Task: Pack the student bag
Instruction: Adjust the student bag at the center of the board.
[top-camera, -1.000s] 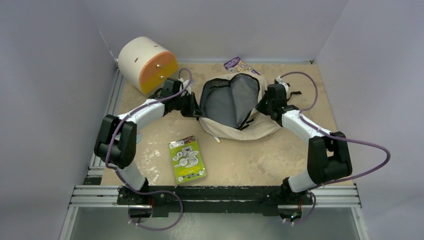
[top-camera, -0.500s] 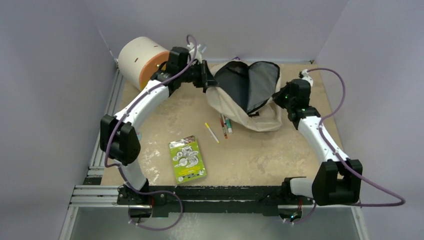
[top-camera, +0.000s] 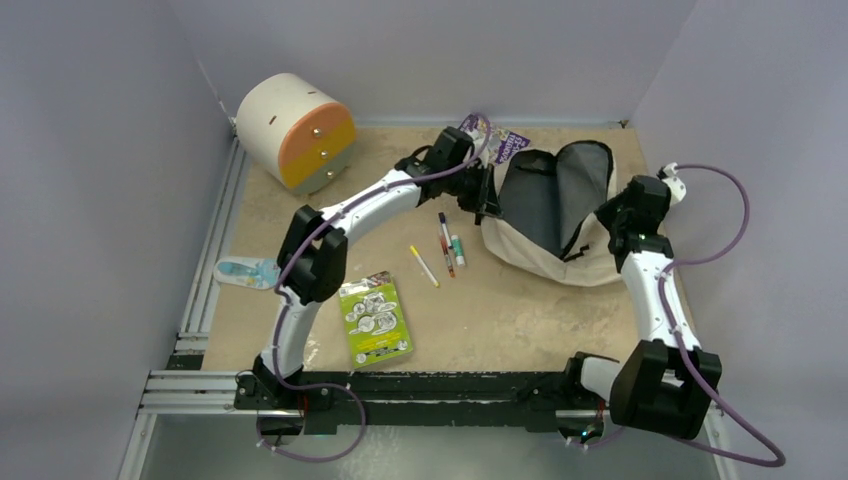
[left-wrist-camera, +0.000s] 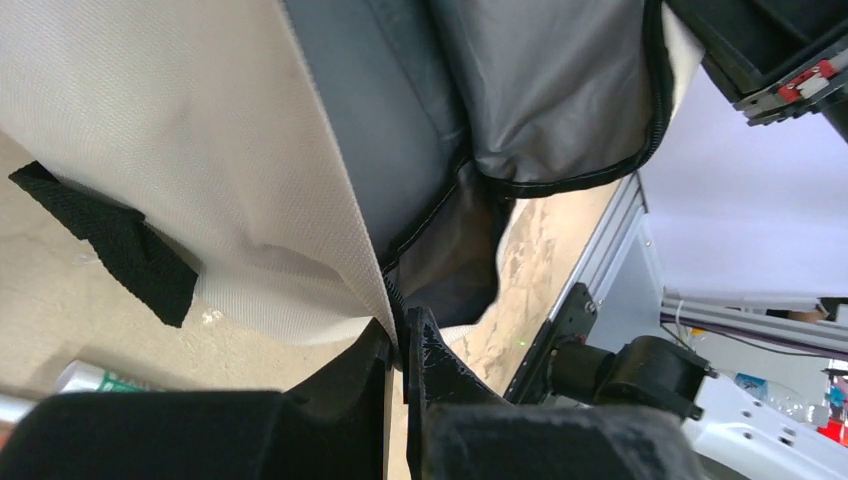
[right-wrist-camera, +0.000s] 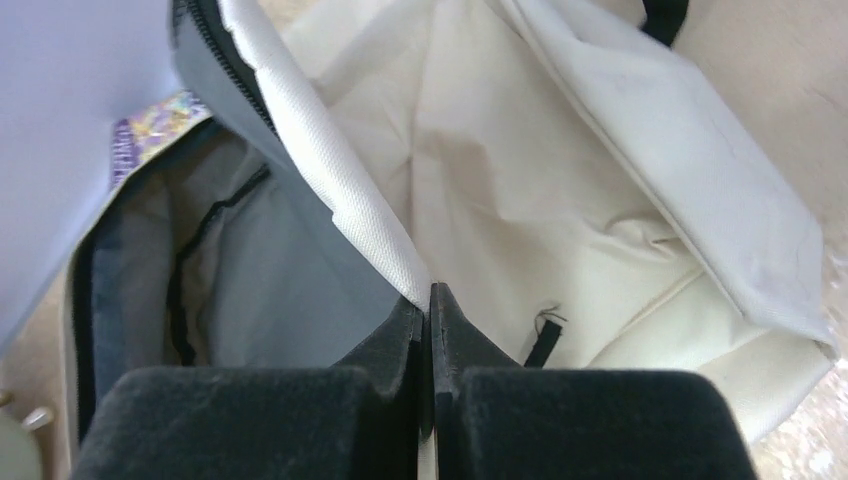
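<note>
Nearest my arms, at 7 o'clock, a green packet (top-camera: 374, 322) lies flat; pens (top-camera: 445, 245) lie mid-table. At 2 o'clock the bag (top-camera: 540, 252) gapes open, my left gripper (left-wrist-camera: 398, 335) and right gripper (right-wrist-camera: 430, 300) each pinched tight on its rim. At 10 o'clock stands a drawer unit (top-camera: 297, 130).

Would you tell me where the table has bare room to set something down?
Bare patches: the near middle, between the green packet and the right arm; the left side, in front of the drawer unit. Crowded around the markers and backpack.
</note>
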